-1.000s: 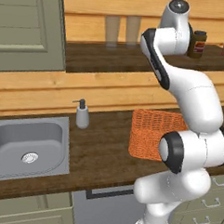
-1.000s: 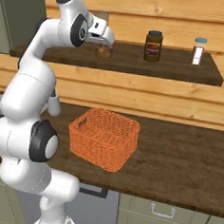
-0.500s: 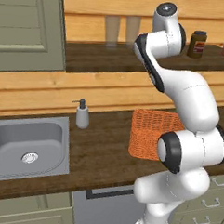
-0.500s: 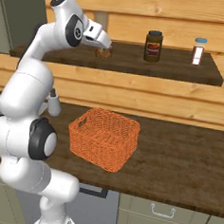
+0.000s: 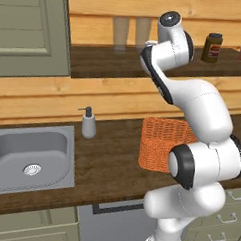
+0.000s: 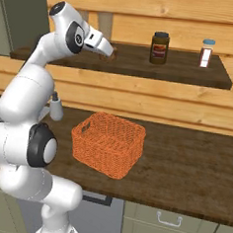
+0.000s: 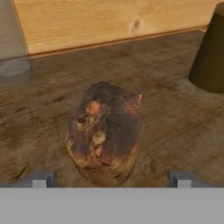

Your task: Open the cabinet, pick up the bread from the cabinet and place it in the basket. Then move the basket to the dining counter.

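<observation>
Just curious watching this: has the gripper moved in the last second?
Yes. The gripper has swung left along the shelf, away from the dark jar.

A kitchen: steel sink (image 5: 30,160), soap dispenser (image 5: 88,123), wooden worktop (image 6: 193,169), cabinets (image 5: 29,32).

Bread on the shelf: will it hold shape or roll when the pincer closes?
The bread looks crusty and lumpy, so it probably holds its shape. Its rounded, uneven sides might slip or twist between the fingertips. It looks light, likely nudged easily along the smooth shelf.
</observation>
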Controlling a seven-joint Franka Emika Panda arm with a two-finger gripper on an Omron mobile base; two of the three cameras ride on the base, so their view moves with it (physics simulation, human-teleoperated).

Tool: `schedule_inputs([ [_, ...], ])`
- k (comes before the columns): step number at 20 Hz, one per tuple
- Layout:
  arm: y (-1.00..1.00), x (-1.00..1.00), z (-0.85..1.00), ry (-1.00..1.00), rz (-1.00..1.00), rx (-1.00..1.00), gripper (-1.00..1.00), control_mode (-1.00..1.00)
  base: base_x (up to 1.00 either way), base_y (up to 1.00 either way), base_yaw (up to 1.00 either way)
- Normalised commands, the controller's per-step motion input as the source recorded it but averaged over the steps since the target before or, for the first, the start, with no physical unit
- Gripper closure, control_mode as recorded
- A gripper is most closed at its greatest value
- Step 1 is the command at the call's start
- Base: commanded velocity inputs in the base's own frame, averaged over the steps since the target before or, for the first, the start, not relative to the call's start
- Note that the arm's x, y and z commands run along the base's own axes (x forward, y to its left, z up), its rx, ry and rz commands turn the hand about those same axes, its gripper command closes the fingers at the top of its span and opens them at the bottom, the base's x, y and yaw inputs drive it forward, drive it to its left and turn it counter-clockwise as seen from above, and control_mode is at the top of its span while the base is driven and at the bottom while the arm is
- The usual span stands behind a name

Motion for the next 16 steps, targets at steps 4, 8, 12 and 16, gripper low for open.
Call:
schedule_inputs([
  [4,0.00,0.26,0.00,0.00,0.00,0.00,-1.00,-1.00,0.00,0.00,0.00],
  [8,-0.01,0.19,0.00,0.00,0.00,0.00,-1.00,-1.00,0.00,0.00,0.00],
  [12,-0.20,0.18,-0.04,0.00,-0.03,0.00,-1.00,-1.00,0.00,0.00,0.00],
  [16,-0.30,0.17,-0.09,0.00,-0.04,0.00,-1.00,-1.00,0.00,0.00,0.00],
])
